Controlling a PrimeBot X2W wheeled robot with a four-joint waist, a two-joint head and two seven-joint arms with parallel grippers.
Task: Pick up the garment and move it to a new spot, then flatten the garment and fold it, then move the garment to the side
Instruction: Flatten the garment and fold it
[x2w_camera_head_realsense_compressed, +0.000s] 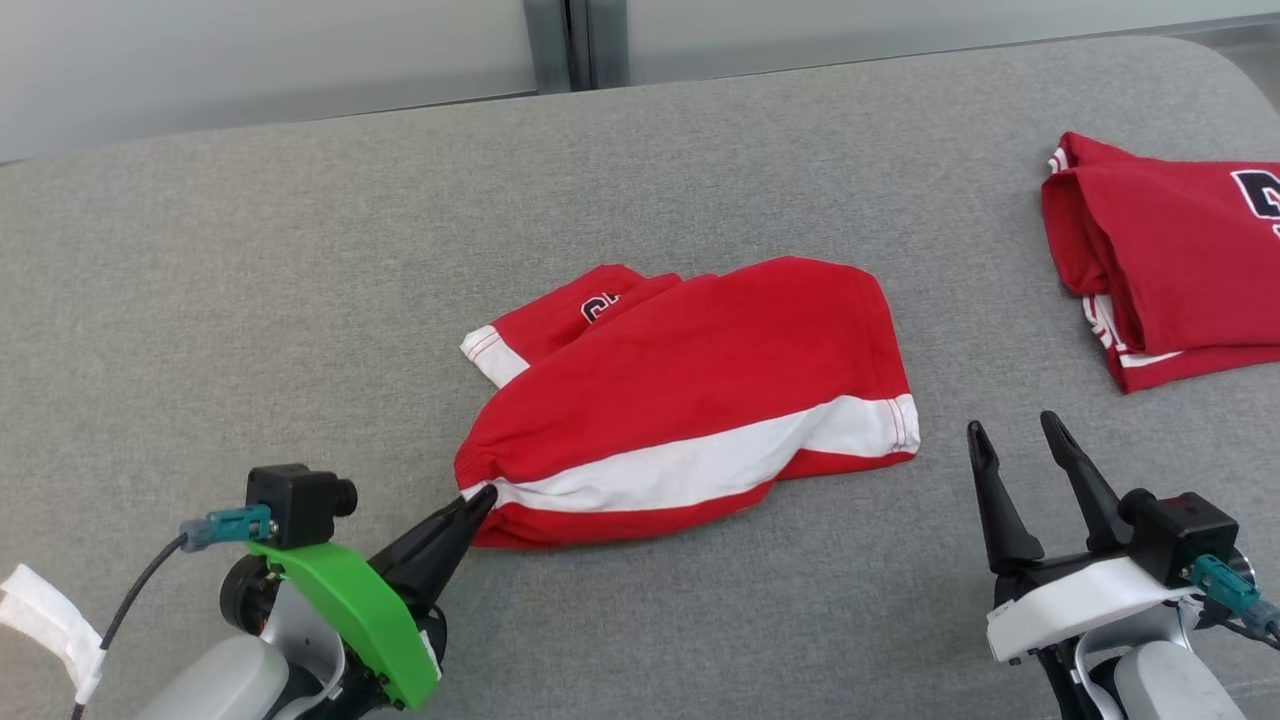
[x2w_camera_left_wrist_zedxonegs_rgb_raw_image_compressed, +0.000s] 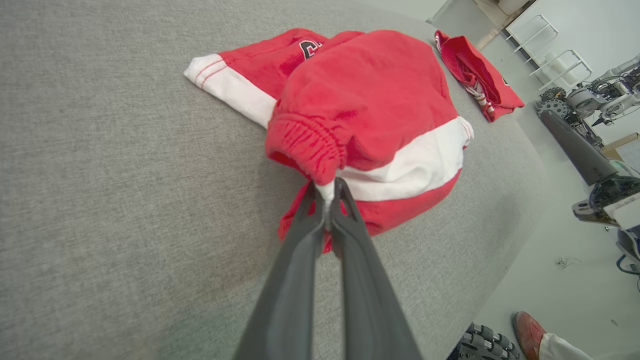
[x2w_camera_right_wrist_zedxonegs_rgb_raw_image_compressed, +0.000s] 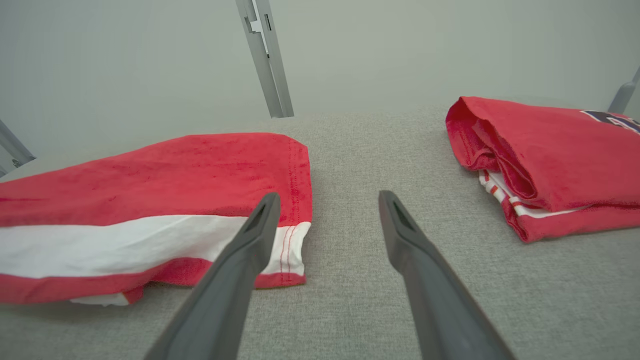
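Left hand (x2w_camera_head_realsense_compressed: 485, 493) tight on the waistband corner of the garment (x2w_camera_head_realsense_compressed: 690, 400); right hand (x2w_camera_head_realsense_compressed: 1012, 424) wide, near its hem.

**Red and white on grey**

The garment (x2w_camera_head_realsense_compressed: 690, 370) is red with a broad white band and a dark letter. The folded garment (x2w_camera_head_realsense_compressed: 1170, 250) is red with white-striped trim and dark lettering. The surface (x2w_camera_head_realsense_compressed: 300, 300) is grey. The left gripper (x2w_camera_head_realsense_compressed: 480, 497) is dark with a green bracket (x2w_camera_head_realsense_compressed: 350, 610), the right gripper (x2w_camera_head_realsense_compressed: 1010, 425) dark with white
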